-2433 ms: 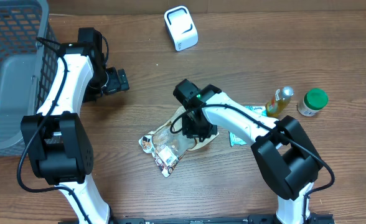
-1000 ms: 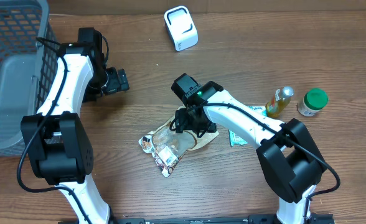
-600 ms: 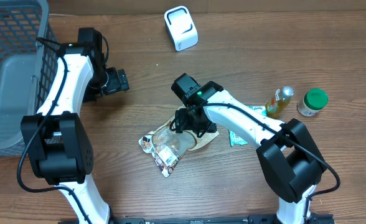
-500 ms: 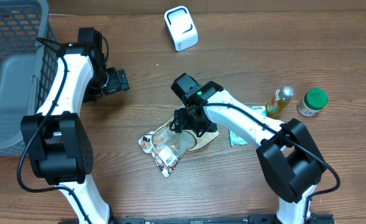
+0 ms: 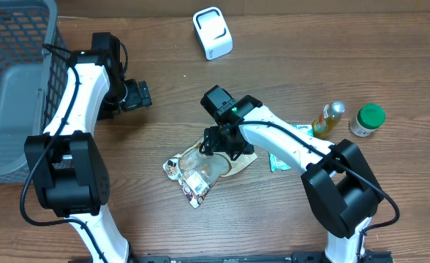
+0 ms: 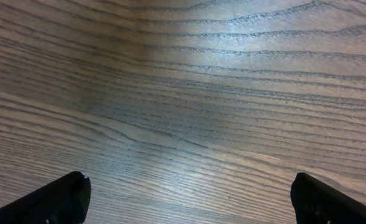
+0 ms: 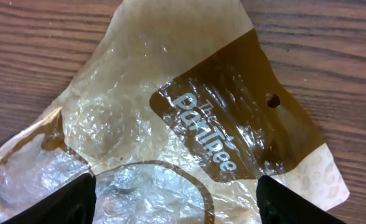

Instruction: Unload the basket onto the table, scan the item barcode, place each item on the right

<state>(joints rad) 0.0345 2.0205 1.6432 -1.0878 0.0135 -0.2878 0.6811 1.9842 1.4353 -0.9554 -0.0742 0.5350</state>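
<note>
My right tool (image 7: 182,198) hangs wide open and empty, jaws straddling the crinkly clear-and-brown pouch (image 7: 189,124) lying flat on the surface (image 7: 46,37) beneath; it looks light, limp and slick, so I'd pinch its sealed brown edge near the hang hole (image 7: 271,99).

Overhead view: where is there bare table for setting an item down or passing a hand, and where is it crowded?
Bare wood lies between the white scanner and the green-lidded jar, and between the left hand and the snack bag. Crowded: the right hand over the bag, with the teal packet and bottle close by.
</note>
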